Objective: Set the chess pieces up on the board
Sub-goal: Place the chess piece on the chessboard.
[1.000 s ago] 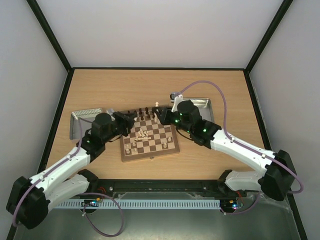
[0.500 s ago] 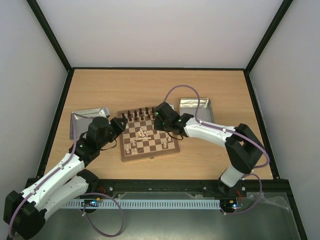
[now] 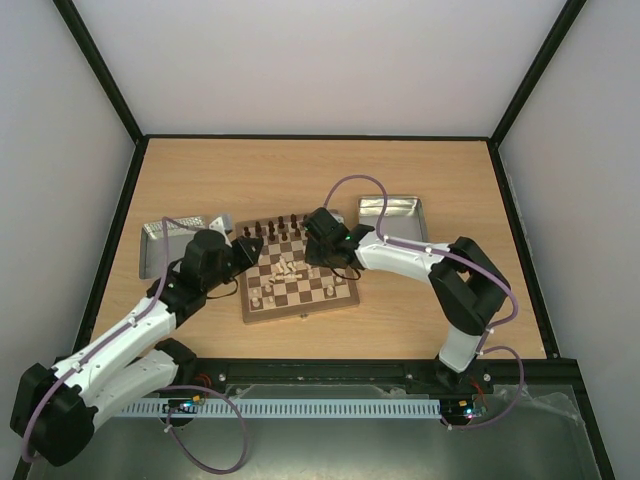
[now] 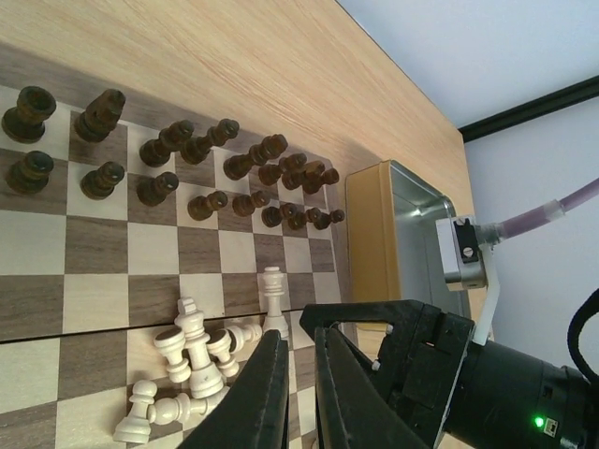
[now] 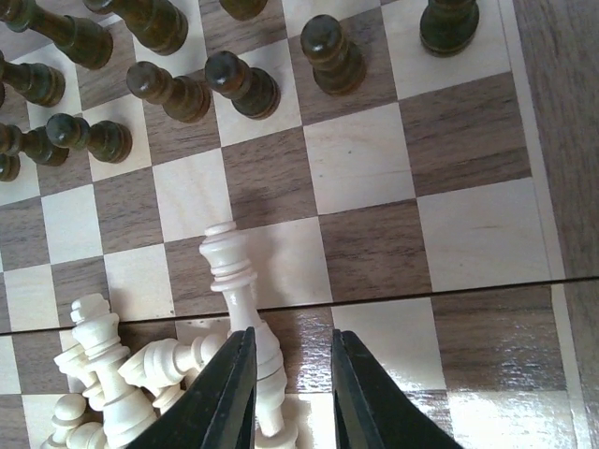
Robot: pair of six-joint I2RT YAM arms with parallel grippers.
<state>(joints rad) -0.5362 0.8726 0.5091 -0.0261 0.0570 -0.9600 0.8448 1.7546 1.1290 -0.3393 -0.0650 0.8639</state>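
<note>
From above, the square wooden chessboard with brown and cream checks [image 3: 298, 277] lies on the light wood tabletop [image 3: 300, 180], with both arms reaching over it. In the left wrist view, the left jaws [image 4: 293, 348] stand a sliver apart, empty, above the heap of pale light-wood chessmen [image 4: 192, 360]. In the right wrist view, the right jaws [image 5: 287, 351] sit partly open astride a tall pale chessman [image 5: 236, 290]; whether they grip it I cannot tell.

No legible text, label, brand, number or sign anywhere.
</note>
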